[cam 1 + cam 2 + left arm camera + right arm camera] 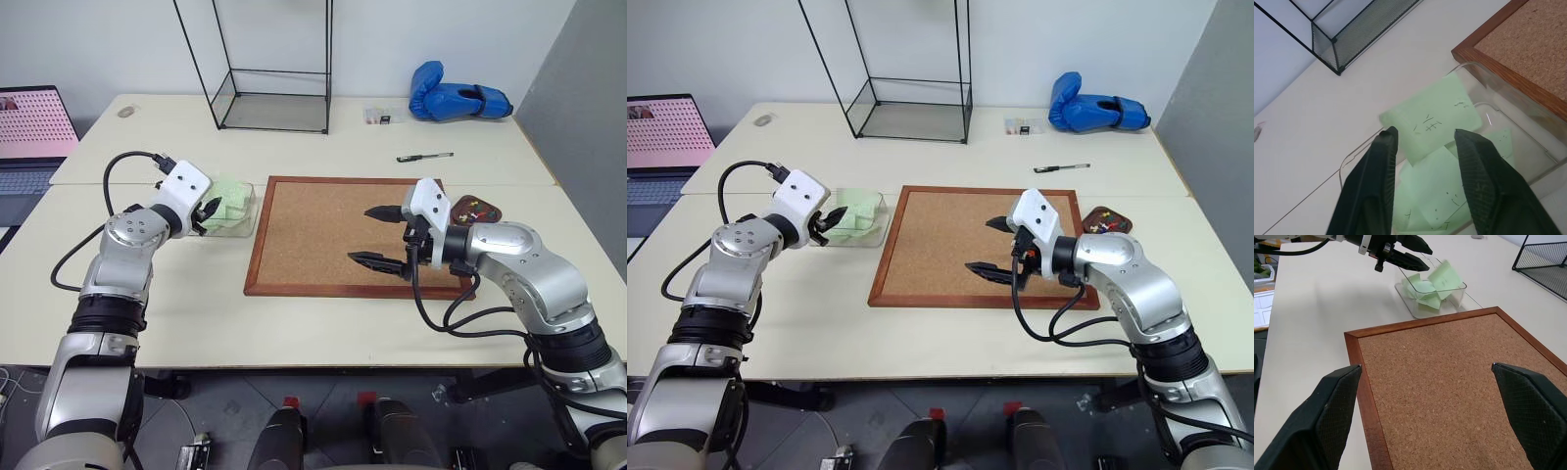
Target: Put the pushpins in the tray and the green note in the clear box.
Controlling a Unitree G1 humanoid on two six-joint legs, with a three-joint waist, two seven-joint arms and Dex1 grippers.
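- Head views: a cream worktop [294,333] by a white wall carries a corkboard [323,235], wire case [274,98], pen [424,157], blue glove [456,101]; the tray [482,209] holds pins.
- Left wrist: left claw [1425,139] parted, empty, over the green note [1432,120] in the clear box [1508,122].
- Right wrist: right claw [1425,374] wide open above cork.

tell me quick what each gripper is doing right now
Left gripper: open, holding nothing, over the clear box with the green note just ahead.
Right gripper: wide open and empty, above the corkboard.
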